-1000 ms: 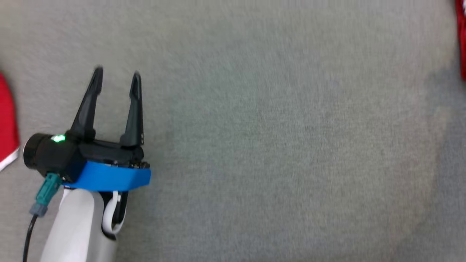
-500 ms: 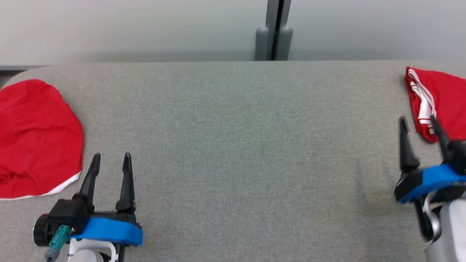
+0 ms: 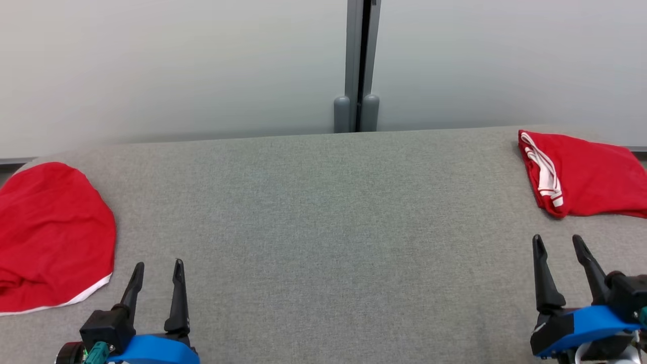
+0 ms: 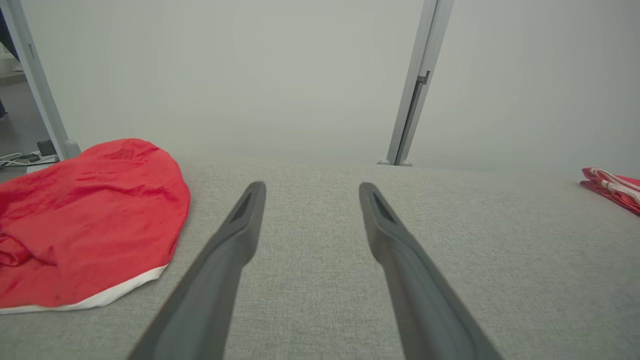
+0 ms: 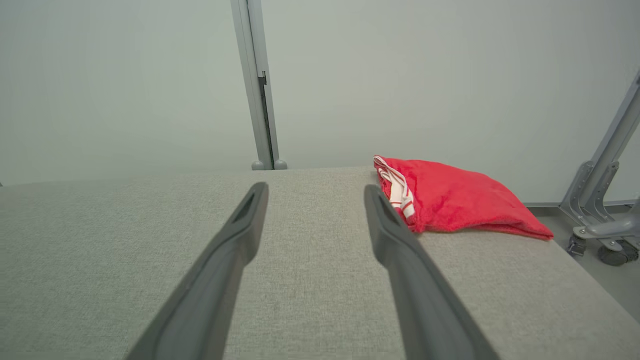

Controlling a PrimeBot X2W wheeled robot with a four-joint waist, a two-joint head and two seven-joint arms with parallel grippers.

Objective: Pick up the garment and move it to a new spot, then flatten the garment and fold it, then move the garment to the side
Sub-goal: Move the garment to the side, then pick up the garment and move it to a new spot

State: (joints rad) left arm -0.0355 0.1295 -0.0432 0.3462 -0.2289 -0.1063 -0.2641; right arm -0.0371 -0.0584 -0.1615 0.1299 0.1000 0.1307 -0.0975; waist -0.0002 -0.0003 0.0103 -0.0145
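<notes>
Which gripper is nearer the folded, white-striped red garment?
Right. The right gripper is just short of the folded garment, not touching; the left gripper is across the table, beside the other red garment.

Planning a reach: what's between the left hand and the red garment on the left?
Bare gray surface; the head view shows nothing between the left hand and that red garment.

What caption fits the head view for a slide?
Left gripper and right gripper, both open, over a grey table; loose red garment at left, folded red garment at right.
</notes>
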